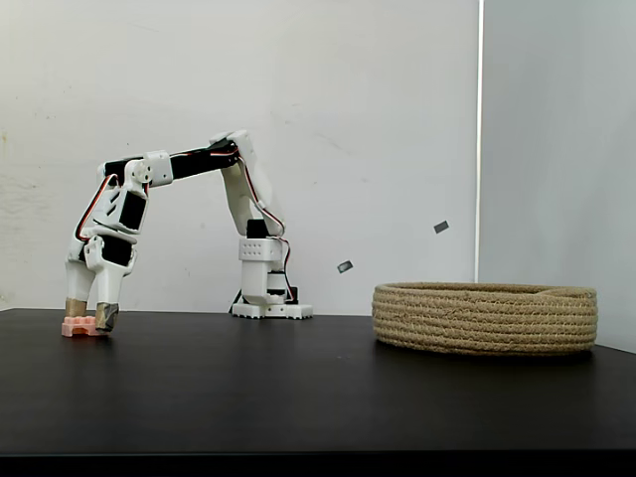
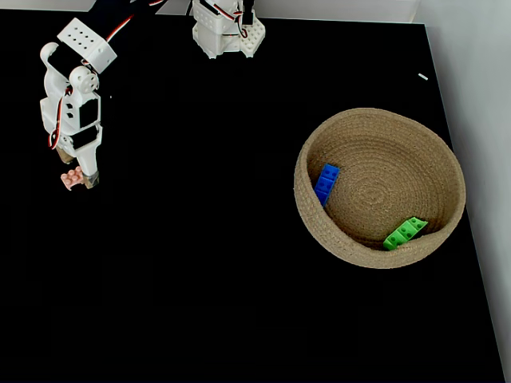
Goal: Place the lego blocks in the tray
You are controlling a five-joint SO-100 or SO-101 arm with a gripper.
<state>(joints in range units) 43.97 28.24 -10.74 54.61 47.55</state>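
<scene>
Hand down on the bench, fingers straddling the pink arch brick; grip unclear. Blue brick and green brick sit in the tray.

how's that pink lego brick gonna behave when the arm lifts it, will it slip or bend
The pink brick looks like rigid moulded plastic, so it probably won't bend. It is small beside the gripper, so likely light. Its smooth sides may slip or twist if the fingers pinch off-centre.

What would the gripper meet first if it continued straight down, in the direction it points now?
The pink brick. The gripper points down with its fingertips on either side of the brick, which sits on the black table; whether they already touch it is unclear.
</scene>
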